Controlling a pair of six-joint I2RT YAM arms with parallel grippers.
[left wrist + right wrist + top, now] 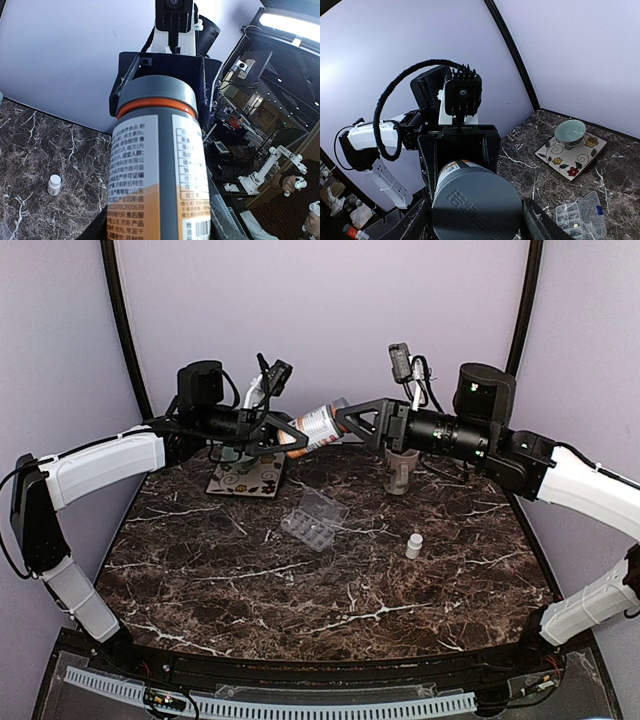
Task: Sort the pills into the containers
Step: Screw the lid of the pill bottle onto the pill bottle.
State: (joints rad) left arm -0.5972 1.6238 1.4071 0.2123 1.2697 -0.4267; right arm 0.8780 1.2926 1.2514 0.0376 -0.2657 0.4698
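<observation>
- The left gripper [288, 436] is at the far middle of the scene, raised above the bench [300, 610]. Its jaws are clamped on the body of the orange pill bottle [315, 427], which lies nearly level with its cap end pointing right.
- The right gripper [348, 420] meets it from the right. Its jaws stand apart, one on each side of the bottle's grey-looking cap [476, 205].
- In the right wrist view the fingers [536, 222] sit just beside the cap's rim. I cannot tell whether they press on it.
- The clear pill organizer [305, 528] lies on the bench around its middle, below and nearer than the held bottle, well apart from both grippers.
- Its hinged lid is flipped open toward the far right. Small pale specks show in some cells, too small to make out.
- A small white bottle [414, 545] stands upright on the bench to the right of the organizer, apart from it.
- A square flower-patterned plate [262, 478] sits far left of the organizer, and a pale green bowl [570, 131] rests on it.
- A grey-brown cup [400, 472] stands on the far right part of the bench, under the right arm.
</observation>
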